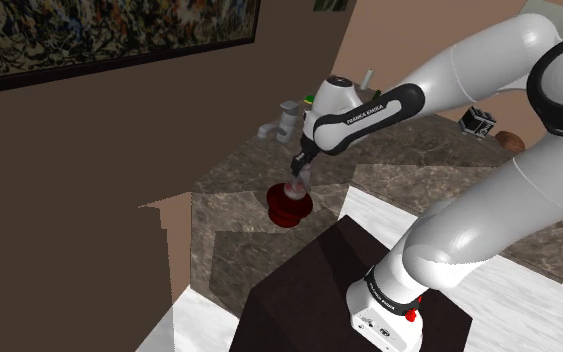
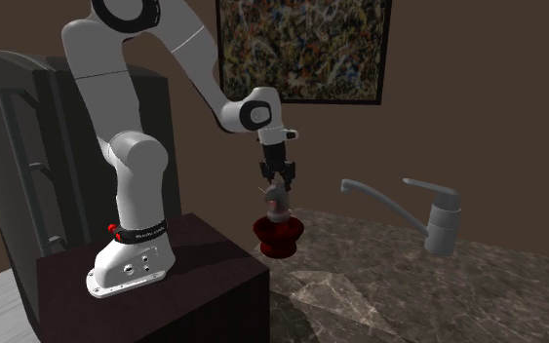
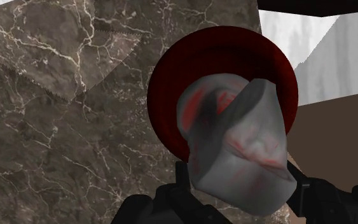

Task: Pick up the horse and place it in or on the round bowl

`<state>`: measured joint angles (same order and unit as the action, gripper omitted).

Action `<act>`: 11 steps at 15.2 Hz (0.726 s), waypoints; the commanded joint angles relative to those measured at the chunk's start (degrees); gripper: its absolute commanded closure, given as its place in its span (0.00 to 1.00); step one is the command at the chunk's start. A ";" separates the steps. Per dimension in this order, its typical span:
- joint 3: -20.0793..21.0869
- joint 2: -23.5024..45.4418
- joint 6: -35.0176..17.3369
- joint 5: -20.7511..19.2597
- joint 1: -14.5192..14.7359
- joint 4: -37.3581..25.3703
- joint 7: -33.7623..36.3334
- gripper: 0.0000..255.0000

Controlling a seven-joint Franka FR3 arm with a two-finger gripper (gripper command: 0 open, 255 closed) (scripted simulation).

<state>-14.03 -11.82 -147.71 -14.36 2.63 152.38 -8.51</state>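
Gripper [image 2: 279, 186] clamped on the grey horse [image 3: 234, 149]. Horse hangs just over the dark red bowl [image 3: 168, 83] on the marble counter [image 3: 56, 95].

Dim, flat light throughout, brightest on the white arm [image 1: 489, 70].

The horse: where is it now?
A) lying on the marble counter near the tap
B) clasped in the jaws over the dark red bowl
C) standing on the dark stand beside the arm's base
B: the grey-white horse sits clasped between the jaws, with the dark red bowl right beneath it.
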 commanded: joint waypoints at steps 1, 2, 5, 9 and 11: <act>-0.12 1.80 -2.06 0.00 0.03 0.19 0.15 1.00; -0.17 2.58 -3.03 -0.04 0.01 0.38 0.22 1.00; -0.22 3.33 -3.94 -0.07 0.00 0.55 0.30 1.00; -0.22 3.33 -3.94 -0.07 0.00 0.55 0.30 1.00; -0.22 3.33 -3.94 -0.07 0.00 0.55 0.30 1.00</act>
<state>-14.24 -8.48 -151.63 -14.43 2.63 152.94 -8.21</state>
